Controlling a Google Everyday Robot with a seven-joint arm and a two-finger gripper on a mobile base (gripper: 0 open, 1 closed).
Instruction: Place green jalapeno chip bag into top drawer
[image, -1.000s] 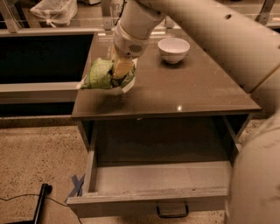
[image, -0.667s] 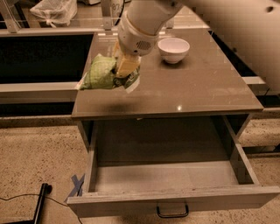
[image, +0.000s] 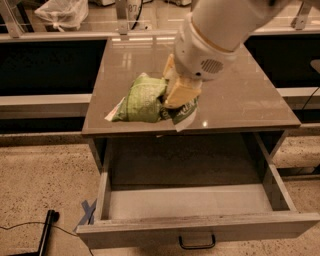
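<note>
- Green jalapeno chip bag (image: 141, 100): being gripped at its right end by the tool (image: 177, 97). The cream fingers (image: 181, 89) are being pressed shut on the crinkled foil.
- Bag is being held over the front part of the counter (image: 240, 100), a little left of centre and roughly level, with its left end pointing toward the counter's left edge. One printed corner is being hung past the front lip. Whether the underside is touching the counter cannot be told.
- Tool is being carried by a bulky white arm (image: 220, 30) that is reaching in from the upper right.
- Top drawer (image: 200, 227): being seen pulled well out, directly beneath the counter and below the bag. A small dark loop handle (image: 197, 243) is being shown at front centre.
- Floor: a strip of blue tape (image: 88, 212) is being noted beside the drawer's left front corner, and a black bar (image: 46, 231) farther left.
- Background, upper left: a clear plastic bag (image: 62, 11) is being seen behind the counter.
</note>
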